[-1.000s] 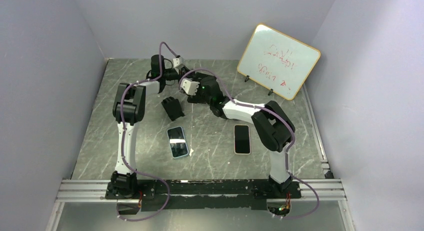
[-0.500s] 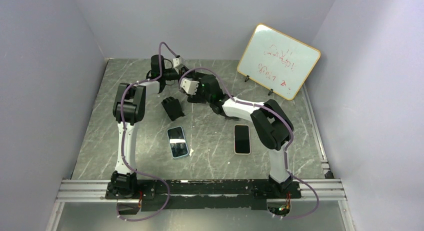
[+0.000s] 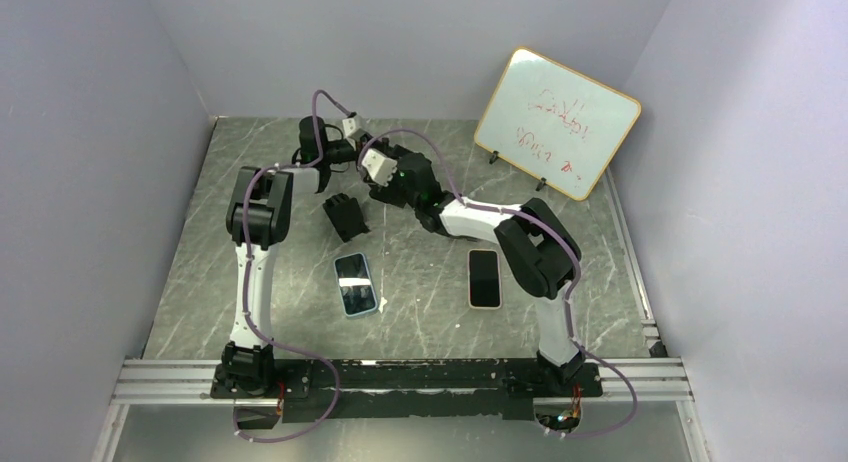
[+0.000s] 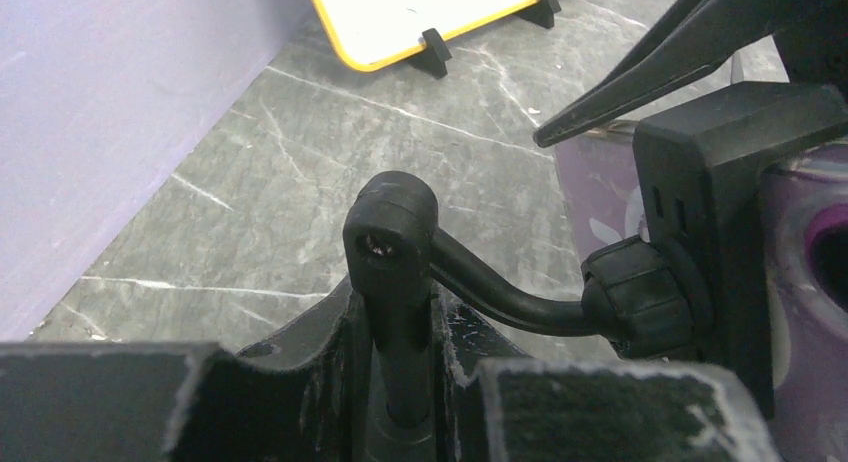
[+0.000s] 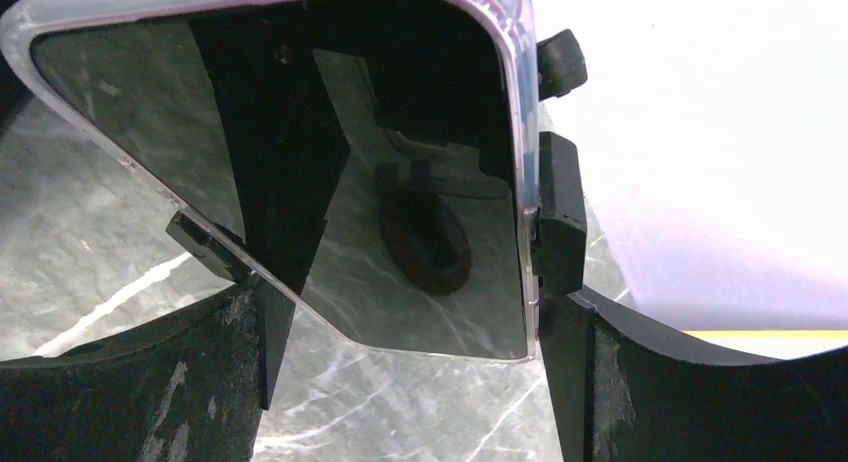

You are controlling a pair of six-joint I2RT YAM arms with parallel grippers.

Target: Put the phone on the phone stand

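1. Left pincer [image 4: 396, 367] is clenched on the stand's [image 4: 400, 242] bent stem, at 12 o'clock on the tabletop [image 3: 420, 277].
2. Phone [image 5: 400, 182] sits in the stand's clamp.
3. Right pincer [image 5: 410, 322] straddles the phone; I cannot tell whether it grips.

Phone [image 5: 400, 182], between right gripper [image 5: 410, 322] fingers: upper edge is cut off above them, finger contact cannot be told; phone stand [image 4: 480, 292]: stem foot is hidden between left gripper [image 4: 395, 372] fingers, cradle is cut off to their right.

walls: pale lavender panels [image 3: 100, 132] | surface: grey veined marble-look tabletop [image 3: 420, 282] | back right: yellow-framed whiteboard [image 3: 557, 122], perhaps red writing
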